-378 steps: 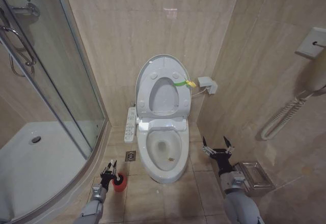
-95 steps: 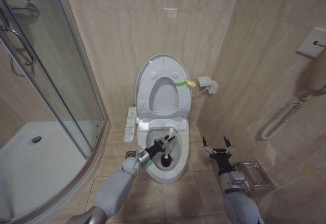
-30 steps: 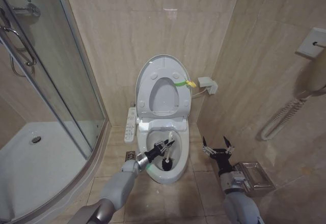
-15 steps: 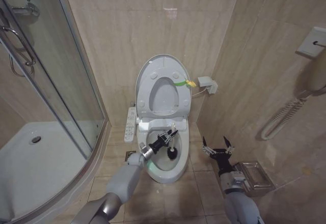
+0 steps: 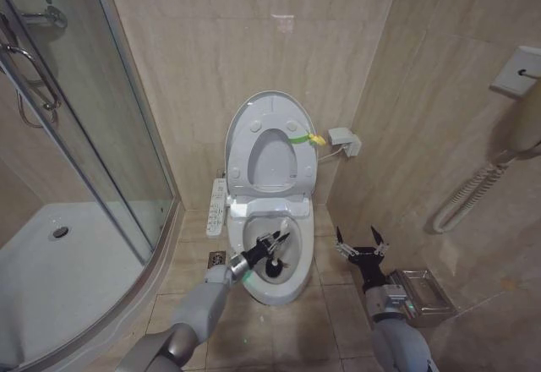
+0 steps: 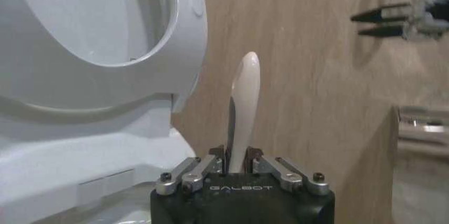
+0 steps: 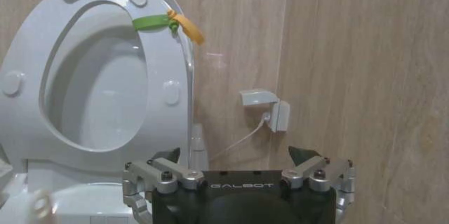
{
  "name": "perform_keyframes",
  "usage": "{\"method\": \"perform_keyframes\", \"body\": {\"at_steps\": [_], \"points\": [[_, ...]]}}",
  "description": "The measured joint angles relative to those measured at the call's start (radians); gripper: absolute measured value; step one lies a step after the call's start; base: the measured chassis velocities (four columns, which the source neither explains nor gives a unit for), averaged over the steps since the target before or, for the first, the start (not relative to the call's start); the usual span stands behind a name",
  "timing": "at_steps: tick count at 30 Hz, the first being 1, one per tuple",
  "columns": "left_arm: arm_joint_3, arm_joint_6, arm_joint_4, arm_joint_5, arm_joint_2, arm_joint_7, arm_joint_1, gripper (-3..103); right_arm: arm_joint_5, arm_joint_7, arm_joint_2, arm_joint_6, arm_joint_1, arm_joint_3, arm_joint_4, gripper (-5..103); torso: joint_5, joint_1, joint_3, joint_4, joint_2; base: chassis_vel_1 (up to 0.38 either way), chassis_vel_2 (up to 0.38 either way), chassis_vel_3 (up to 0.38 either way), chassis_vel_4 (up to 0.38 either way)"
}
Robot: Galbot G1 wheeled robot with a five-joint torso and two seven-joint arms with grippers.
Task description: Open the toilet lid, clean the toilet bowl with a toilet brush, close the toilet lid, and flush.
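Two grippers: my left gripper [image 5: 272,246] clamps the toilet brush [image 5: 275,256] inside the toilet bowl [image 5: 292,286]; right gripper [image 5: 358,245] idles apart. I'd sweep bristles along the wall.

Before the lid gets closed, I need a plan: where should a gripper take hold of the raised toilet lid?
Take the toilet lid at its top right edge by the yellow-green loop, coming from the front: it stands upright against the wall, so only that rim is free.

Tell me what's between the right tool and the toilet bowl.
Bare tiled floor. In the head view, the right tool hangs open beside the toilet bowl, nothing between them. The left tool holds the toilet brush inside the bowl.
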Motion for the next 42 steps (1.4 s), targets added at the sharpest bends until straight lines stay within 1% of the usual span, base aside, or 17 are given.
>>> {"method": "perform_keyframes", "body": {"at_steps": [1,2,3,7,10,12,13,14,18,21,28,30,31,34,37,41,42], "points": [[0.0,0.0,0.0,0.0,0.0,0.0,0.0,19,0.0,0.0,0.0,0.0,0.0,0.0,0.0,100,0.0,0.0,0.0,0.0,0.0,0.0,0.0,0.0,0.0],[-0.01,-0.015,-0.004,0.035,0.01,0.0,-0.003,19,0.0,0.0,0.0,0.0,0.0,0.0,0.0,100,0.0,0.0,0.0,-0.0003,0.0,0.0,0.0,0.0,0.0],[-0.013,-0.02,-0.01,0.047,0.015,-0.002,-0.003,19,0.0,0.0,0.0,0.0,0.0,0.0,0.0,100,-0.0001,0.0,0.0,-0.0003,0.0,0.0,0.0,0.0,0.0],[-0.015,-0.023,-0.041,0.047,0.018,-0.007,0.0,19,0.0,0.0,0.0,0.0,0.0,0.0,0.0,100,0.0,0.0,0.0,-0.0005,0.0,0.0,0.0,0.0,0.0],[-0.006,-0.008,-0.084,0.011,0.005,-0.005,0.008,19,0.0,0.0,0.0,0.0,0.0,0.0,0.0,100,-0.0001,0.0,0.0,-0.0005,0.0,0.0,0.0,0.0,0.0],[0.005,0.011,-0.114,-0.037,-0.008,-0.001,0.013,19,0.0,0.0,0.0,0.0,0.0,0.0,0.0,100,-0.0001,0.0,0.0,-0.0009,0.0,0.0,0.0,0.0,0.0],[0.005,0.011,-0.114,-0.037,-0.008,-0.001,0.013,19,0.0,0.0,0.0,0.0,0.0,0.0,0.0,100,-0.0001,0.0,0.0,-0.0009,0.0,0.0,0.0,0.0,0.0],[0.012,0.023,-0.128,-0.067,-0.017,0.0,0.016,19,0.0,0.0,0.0,0.0,0.0,0.0,0.0,100,0.0,0.0,0.0,-0.0008,0.0,0.0,0.0,0.0,0.0],[0.016,0.031,-0.123,-0.081,-0.033,0.006,0.015,19,0.0,0.0,0.0,0.0,0.0,0.0,0.0,100,0.0,0.0,0.0,-0.0007,0.0,0.0,0.0,0.0,0.0],[0.012,0.028,-0.069,-0.06,-0.043,0.024,0.01,19,0.0,0.0,0.0,0.0,0.0,0.0,0.0,100,0.0,0.0,0.0,-0.0004,0.0,0.0,0.0,0.0,0.0],[0.002,0.016,-0.032,-0.02,-0.031,0.034,0.02,19,0.0,0.0,0.0,0.0,0.0,0.0,0.0,100,-0.0003,0.0,0.0,-0.0005,0.0,0.0,0.0,0.0,0.0],[-0.004,0.007,-0.025,0.009,-0.019,0.035,0.026,19,0.0,0.0,0.0,0.0,0.0,0.0,0.0,100,-0.0002,0.0,0.0,-0.0003,0.0,0.0,0.0,0.0,0.0],[-0.004,0.007,-0.025,0.009,-0.019,0.035,0.026,19,0.0,0.0,0.0,0.0,0.0,0.0,0.0,100,-0.0002,0.0,0.0,-0.0003,0.0,0.0,0.0,0.0,0.0],[-0.014,-0.019,-0.032,0.072,-0.001,0.04,0.026,19,0.0,0.0,0.0,0.0,0.0,0.0,0.0,100,-0.0002,0.0,0.0,-0.0004,0.0,0.0,0.0,0.0,0.0],[-0.014,-0.019,-0.051,0.068,0.004,0.041,0.03,19,0.0,0.0,0.0,0.0,0.0,0.0,0.0,100,-0.0002,0.0,0.0,-0.0005,0.0,0.0,0.0,0.0,0.0],[0.004,0.007,-0.16,0.016,0.007,0.047,0.049,19,0.0,0.0,0.0,0.0,0.0,0.0,0.0,100,-0.0001,0.0,0.0,-0.0006,0.0,0.0,0.0,0.0,0.0],[0.004,0.007,-0.16,0.016,0.007,0.047,0.049,19,0.0,0.0,0.0,0.0,0.0,0.0,0.0,100,-0.0001,0.0,0.0,-0.0006,0.0,0.0,0.0,0.0,0.0]]}}
